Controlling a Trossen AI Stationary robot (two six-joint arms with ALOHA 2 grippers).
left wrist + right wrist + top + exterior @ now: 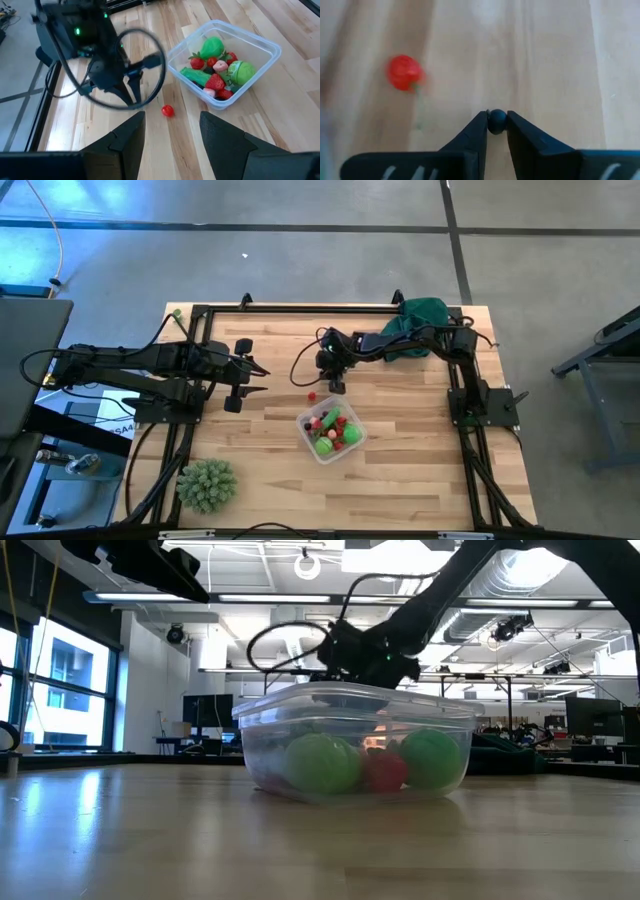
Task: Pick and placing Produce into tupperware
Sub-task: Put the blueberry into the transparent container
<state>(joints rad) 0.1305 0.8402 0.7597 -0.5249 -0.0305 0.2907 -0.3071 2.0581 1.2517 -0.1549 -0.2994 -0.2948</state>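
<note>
Right end effector [496,121] pinching small dark berry [496,120], hovering just beyond tupperware [331,434]; tupperware lying nearer right arm; left end effector [172,132] idling released.

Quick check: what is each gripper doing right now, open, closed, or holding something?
Left gripper: open, empty.
Right gripper: shut on a small dark round piece.

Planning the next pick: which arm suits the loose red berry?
Right: the right gripper, pinching a dark piece, hangs just beside the red berry; the left gripper waits open, farther away.
</note>
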